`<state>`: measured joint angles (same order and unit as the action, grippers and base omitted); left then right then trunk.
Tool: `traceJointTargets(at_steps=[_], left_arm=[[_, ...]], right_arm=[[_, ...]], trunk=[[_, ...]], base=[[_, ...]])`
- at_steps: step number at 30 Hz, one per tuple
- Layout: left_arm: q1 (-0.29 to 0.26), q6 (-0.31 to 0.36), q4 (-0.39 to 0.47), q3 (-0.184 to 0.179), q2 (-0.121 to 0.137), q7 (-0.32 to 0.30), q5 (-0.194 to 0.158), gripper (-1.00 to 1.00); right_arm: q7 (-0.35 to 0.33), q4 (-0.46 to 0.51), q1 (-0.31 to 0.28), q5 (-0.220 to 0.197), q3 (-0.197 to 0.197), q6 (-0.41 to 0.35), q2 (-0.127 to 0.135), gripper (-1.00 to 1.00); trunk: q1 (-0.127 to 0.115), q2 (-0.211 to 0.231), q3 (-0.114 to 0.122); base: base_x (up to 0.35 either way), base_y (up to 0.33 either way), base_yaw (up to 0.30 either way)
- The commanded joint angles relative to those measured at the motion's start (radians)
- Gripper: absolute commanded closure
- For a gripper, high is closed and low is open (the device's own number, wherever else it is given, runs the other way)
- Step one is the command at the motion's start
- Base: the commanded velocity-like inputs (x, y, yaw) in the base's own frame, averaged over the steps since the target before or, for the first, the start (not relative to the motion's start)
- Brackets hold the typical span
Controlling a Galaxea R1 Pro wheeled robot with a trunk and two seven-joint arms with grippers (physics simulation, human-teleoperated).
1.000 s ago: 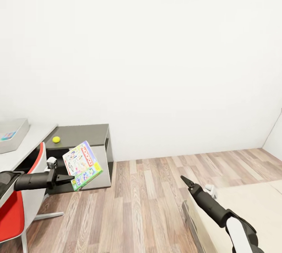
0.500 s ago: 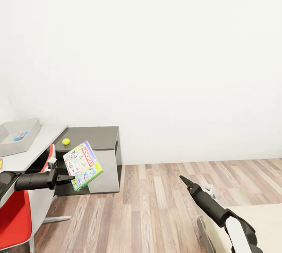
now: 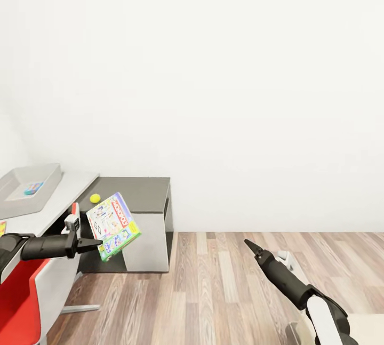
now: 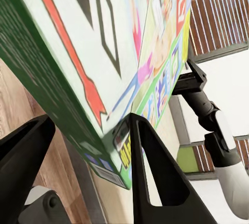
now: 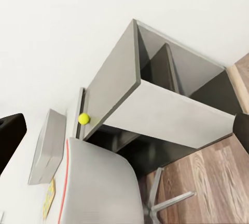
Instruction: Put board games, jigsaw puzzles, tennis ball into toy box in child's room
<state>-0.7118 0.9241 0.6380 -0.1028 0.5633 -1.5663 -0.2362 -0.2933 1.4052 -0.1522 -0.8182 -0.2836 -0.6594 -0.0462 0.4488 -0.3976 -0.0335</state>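
Head view, held thing: the left gripper (image 3: 95,242) pinches the lower edge of the flat, green-edged, cartoon-covered board game box (image 3: 113,225), which hangs tilted in the air in front of the dark grey lower section of the table (image 3: 136,189).
Head view, handling: a stiff, light cardboard box by its look; held by one edge it may swing or slip, so a hold further in from the edge would be steadier.
Head view, goal: the shallow pale grey toy box (image 3: 16,202) sits at the far end of the pale table top, a small blue flat box (image 3: 33,188) inside it; the small yellow-green tennis ball (image 3: 95,198) lies near the dark section's left edge.
Head view, right gripper (image 3: 248,244): over the wood floor, fingers spread wide apart, nothing in them.
Left wrist view: two black fingers (image 4: 155,172) straddle the box's green rim, confirming the edge pinch that the head view shows small.
Right wrist view: the table's open underside, ball, toy box and grey chair back (image 5: 98,182); its own fingertips hardly show, as they are spread wide apart.
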Motion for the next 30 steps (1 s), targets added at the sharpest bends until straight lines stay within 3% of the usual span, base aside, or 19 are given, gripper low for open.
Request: traceJointTargets(at_steps=[1,7,16,30], left_arm=[[-0.001,0.01,0.0,-0.005,0.001,-0.005,-0.005,1.0],[-0.001,0.01,0.0,-0.005,0.001,-0.005,-0.005,1.0],[-0.001,0.01,-0.001,-0.005,0.001,-0.005,-0.005,1.0],[-0.001,0.01,0.0,-0.005,0.001,-0.005,-0.005,1.0]], right_arm=[[-0.003,0.001,-0.001,-0.001,-0.003,-0.008,-0.001,-1.0],[-0.005,0.001,-0.001,-0.001,-0.003,-0.006,-0.003,-1.0],[-0.004,0.001,-0.001,-0.001,-0.003,-0.006,-0.003,-1.0],[-0.005,0.003,-0.001,-0.001,-0.002,-0.006,-0.005,-1.0]], trunk=[[0.001,-0.002,-0.002],[0.001,-0.002,-0.002],[0.001,-0.002,-0.002],[0.001,-0.002,-0.002]], base=[[0.285,0.0,0.001],[0.285,0.0,0.021],[0.285,0.0,0.218],[0.258,0.0,0.055]])
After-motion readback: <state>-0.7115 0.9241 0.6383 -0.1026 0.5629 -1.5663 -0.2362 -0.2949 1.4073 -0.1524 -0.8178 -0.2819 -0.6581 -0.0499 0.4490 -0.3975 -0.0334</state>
